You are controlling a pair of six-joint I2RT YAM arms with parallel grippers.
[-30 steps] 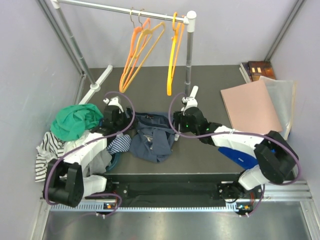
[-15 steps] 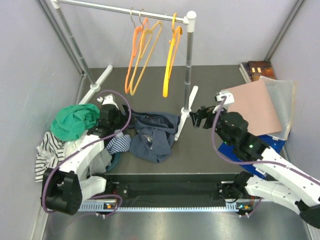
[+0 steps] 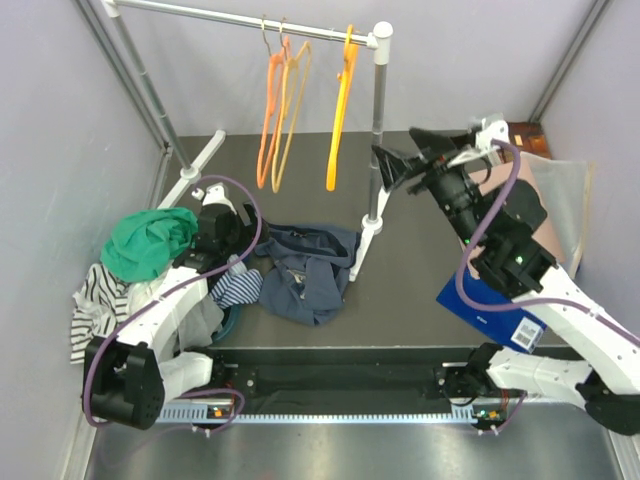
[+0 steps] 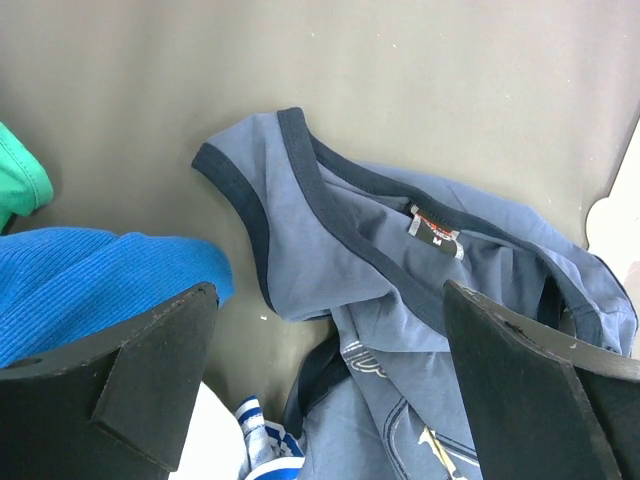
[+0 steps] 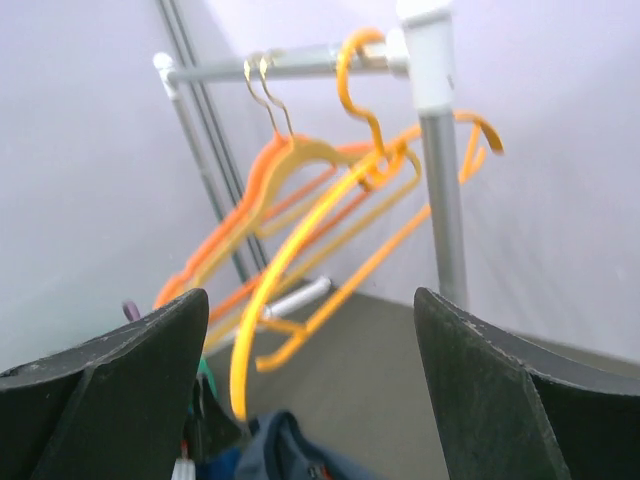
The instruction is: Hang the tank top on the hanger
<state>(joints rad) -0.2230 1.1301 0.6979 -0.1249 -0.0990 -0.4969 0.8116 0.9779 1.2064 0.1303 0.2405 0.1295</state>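
The tank top (image 3: 310, 272) lies crumpled on the dark table, its navy-trimmed neck and label (image 4: 400, 290) facing up. My left gripper (image 3: 232, 250) hovers at its left edge, open (image 4: 327, 295), with nothing between the fingers. The hanger (image 3: 340, 110), yellow-orange, hangs by its hook from the rail near the right post. My right gripper (image 3: 384, 166) is raised beside that post, facing the hanger (image 5: 291, 256). It is open (image 5: 310, 300) and touches nothing.
Redder orange hangers (image 3: 272, 110) hang left of it on the rail (image 3: 200, 14). The rack's post (image 3: 377, 120) stands just in front of my right gripper. A green garment (image 3: 150, 240), striped cloth (image 3: 95, 300) and blue knit (image 4: 90, 285) lie at left.
My right arm has lifted from the table beside the tank top up toward the hangers. Both grippers have opened wider. The hangers have swung. My left gripper has shifted slightly left.
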